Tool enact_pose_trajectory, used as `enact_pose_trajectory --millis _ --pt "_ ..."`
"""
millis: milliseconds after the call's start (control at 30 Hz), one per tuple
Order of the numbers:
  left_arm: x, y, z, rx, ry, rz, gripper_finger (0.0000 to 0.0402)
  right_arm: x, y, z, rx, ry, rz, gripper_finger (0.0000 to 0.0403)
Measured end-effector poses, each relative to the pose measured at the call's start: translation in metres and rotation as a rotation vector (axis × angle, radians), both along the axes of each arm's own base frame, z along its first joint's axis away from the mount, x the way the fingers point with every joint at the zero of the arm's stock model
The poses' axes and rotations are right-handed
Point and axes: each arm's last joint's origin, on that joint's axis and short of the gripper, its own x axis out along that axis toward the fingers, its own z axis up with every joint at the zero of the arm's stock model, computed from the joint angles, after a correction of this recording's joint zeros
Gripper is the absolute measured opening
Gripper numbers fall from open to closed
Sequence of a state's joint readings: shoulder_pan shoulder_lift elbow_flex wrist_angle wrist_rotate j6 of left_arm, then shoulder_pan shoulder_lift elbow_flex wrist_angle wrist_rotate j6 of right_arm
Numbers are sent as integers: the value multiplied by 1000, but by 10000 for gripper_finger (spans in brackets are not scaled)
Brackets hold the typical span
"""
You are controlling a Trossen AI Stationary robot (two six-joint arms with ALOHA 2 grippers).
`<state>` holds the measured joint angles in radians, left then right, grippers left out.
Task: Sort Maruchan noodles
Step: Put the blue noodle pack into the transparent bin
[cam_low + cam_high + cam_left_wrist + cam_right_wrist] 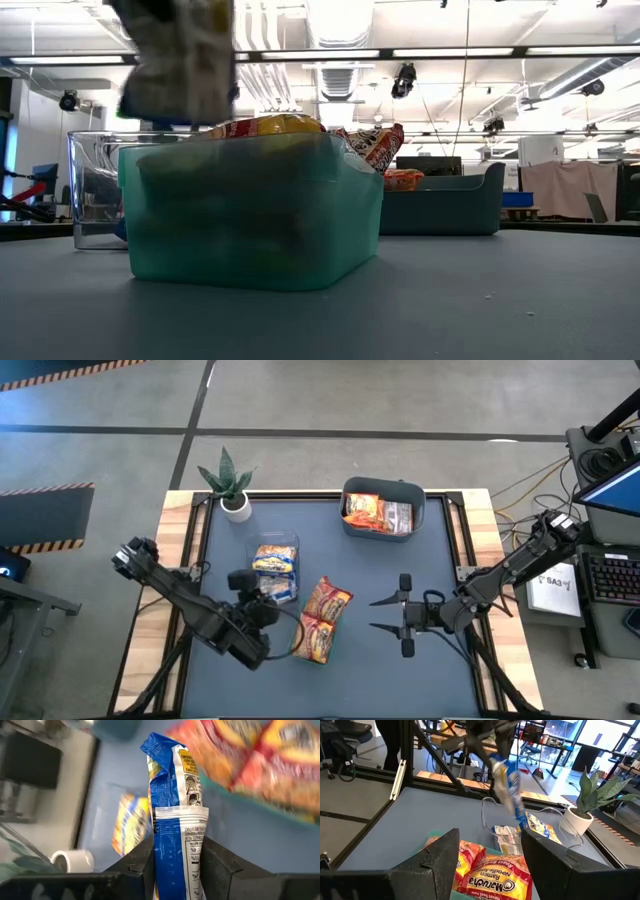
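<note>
Left gripper (175, 865) is clamped on a blue and yellow noodle packet (172, 815), held raised above the table (400, 575) beside the clear container (276, 550), which holds more blue and yellow packets (274, 560). Just right of it, orange-red packets (322, 620) sit in the green tray (250, 215). Right gripper (388, 613) hovers with its fingers spread and nothing between them, near the tray's right side. Further orange-red packets (372, 512) lie in the grey-blue bin (383, 488) at the far edge. A potted plant (230, 482) stands at the far left corner.

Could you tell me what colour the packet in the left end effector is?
Blue packet with yellow; left wrist view.
</note>
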<state>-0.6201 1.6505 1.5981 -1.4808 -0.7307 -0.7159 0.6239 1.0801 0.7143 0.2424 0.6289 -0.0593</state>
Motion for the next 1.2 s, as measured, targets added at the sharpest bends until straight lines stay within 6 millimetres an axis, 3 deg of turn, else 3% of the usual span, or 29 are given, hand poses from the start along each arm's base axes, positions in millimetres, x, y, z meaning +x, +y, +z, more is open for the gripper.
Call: enact_pose_trajectory --millis 267,767,1200 --pt "-3 1 -19 -12 85 8 99 0 0 0 -1 1 0 203" --pt "1 2 -24 10 120 -73 99 0 0 -1 5 6 -2 203" --pt "2 6 -55 29 145 -55 105 0 0 -1 0 7 -1 203"
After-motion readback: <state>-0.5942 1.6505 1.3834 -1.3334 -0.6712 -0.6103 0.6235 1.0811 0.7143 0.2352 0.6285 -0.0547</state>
